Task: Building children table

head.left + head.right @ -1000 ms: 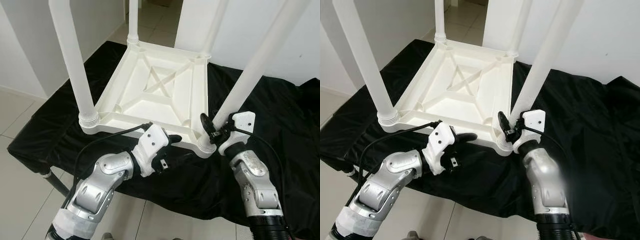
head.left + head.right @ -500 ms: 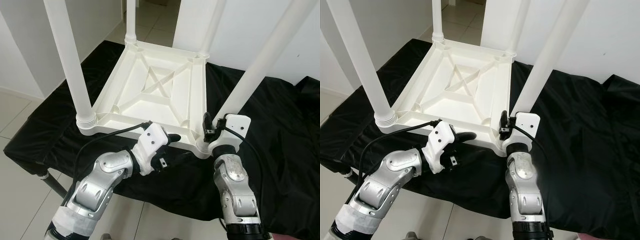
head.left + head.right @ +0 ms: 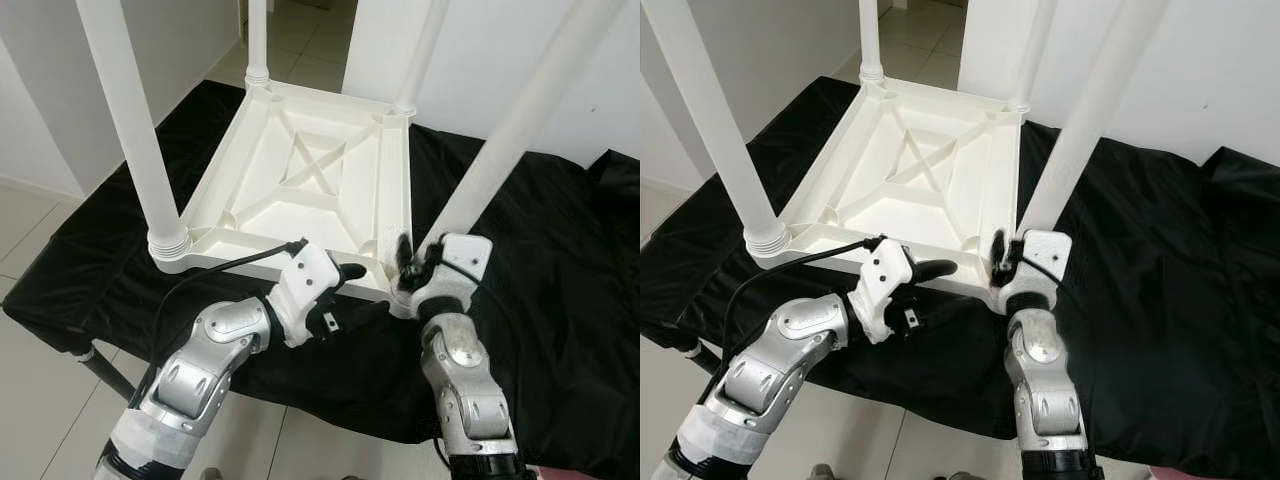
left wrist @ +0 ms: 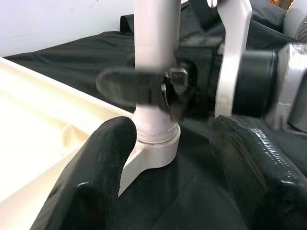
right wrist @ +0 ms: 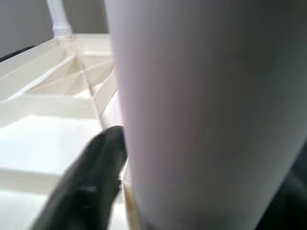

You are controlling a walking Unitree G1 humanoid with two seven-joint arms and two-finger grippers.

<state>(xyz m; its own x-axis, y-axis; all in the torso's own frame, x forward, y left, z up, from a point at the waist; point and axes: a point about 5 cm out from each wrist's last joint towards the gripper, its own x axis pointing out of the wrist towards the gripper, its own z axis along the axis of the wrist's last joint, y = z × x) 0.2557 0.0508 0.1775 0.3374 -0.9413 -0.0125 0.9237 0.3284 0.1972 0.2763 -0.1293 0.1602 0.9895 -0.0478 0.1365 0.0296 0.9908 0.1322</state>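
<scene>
Nearest the camera, two silver arms are reaching forward over the front edge of a counter (image 3: 60, 300) that is draped in a black cloth (image 3: 560, 300). The left gripper (image 3: 345, 285) is hovering just beside the near rim of the white children's table (image 3: 300, 190), its jaws standing apart and released, holding nothing. In the left wrist view its two black fingers (image 4: 100, 177) are framing the base of the near right leg (image 4: 156, 62) without touching it. The right gripper (image 3: 408, 262) is sitting at the base of that same leg (image 3: 500, 150), where it meets its corner socket, with the jaws grasping the leg from both sides; one finger (image 5: 91, 182) is pressing against the white tube in the right wrist view. The table is lying upside down on the cloth, its ribbed underside facing up, and four white legs are standing up from its four corners: the near left leg (image 3: 130, 130), the near right one, and two far legs (image 3: 256, 40) behind them. Beyond the counter, pale floor tiles (image 3: 310, 50) and white walls (image 3: 40, 110) are showing.
</scene>
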